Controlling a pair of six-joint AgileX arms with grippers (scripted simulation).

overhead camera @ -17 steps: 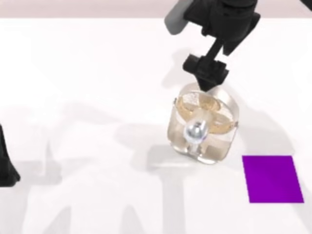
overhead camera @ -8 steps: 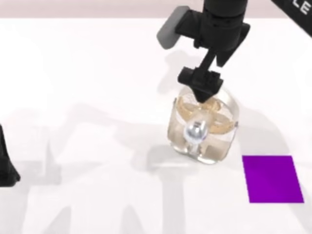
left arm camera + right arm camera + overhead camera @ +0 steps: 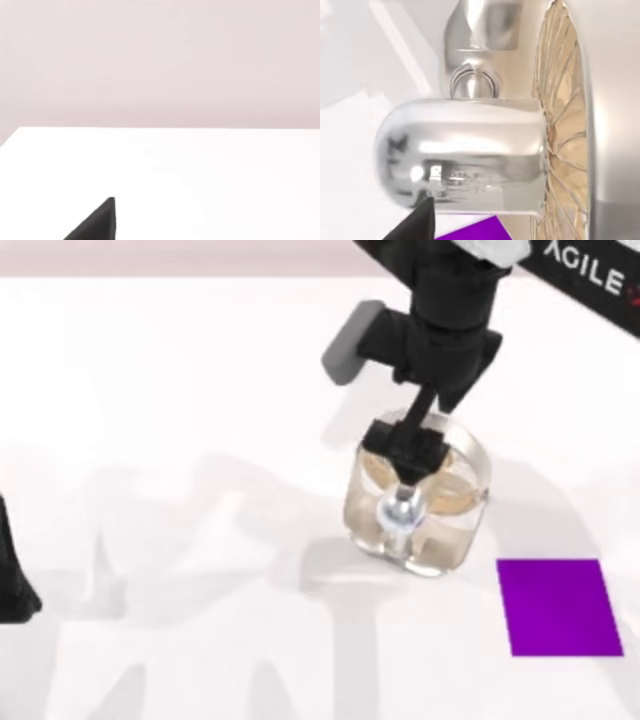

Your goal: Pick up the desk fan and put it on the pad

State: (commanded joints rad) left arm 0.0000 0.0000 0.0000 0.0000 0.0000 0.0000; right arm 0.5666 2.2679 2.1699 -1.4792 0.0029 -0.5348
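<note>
The right tool point(image 3: 408, 462) hangs low over the desk fan point(image 3: 415, 502), its black tip down among the golden-tan blades near the far rim of the ring housing, just short of the chrome hub point(image 3: 399, 510). From the top view I cannot tell whether its fingers are wide, narrow or closed on anything; the arm above hides the gap. In the right wrist view only 1 dark fingertip point(image 3: 417, 222) shows at the edge of the frame, close to the chrome hub point(image 3: 462, 155), with the blades point(image 3: 562, 125) just beyond it, so the tool is right at the fan but a grip is not shown.

The fan stands on the white surface point(image 3: 180, 390) directly beneath the tool, apart from the pad. The purple pad point(image 3: 558, 606) lies on the near right of the tool, a short way past the fan's base, with bare surface between them; a sliver of purple point(image 3: 470, 232) also shows under the hub in the wrist view.

The step in hand looks like settling the grasp. To do it well, I would judge the fingers should straddle a firm part such as the ring housing or hub rather than the thin blades, close squarely so the fan does not tip, then lift straight up before carrying it towards the pad. The shiny hub may be slippery, so a centred hold matters.

The left tool point(image 3: 12, 585) sits parked far off at the left edge of the surface
</note>
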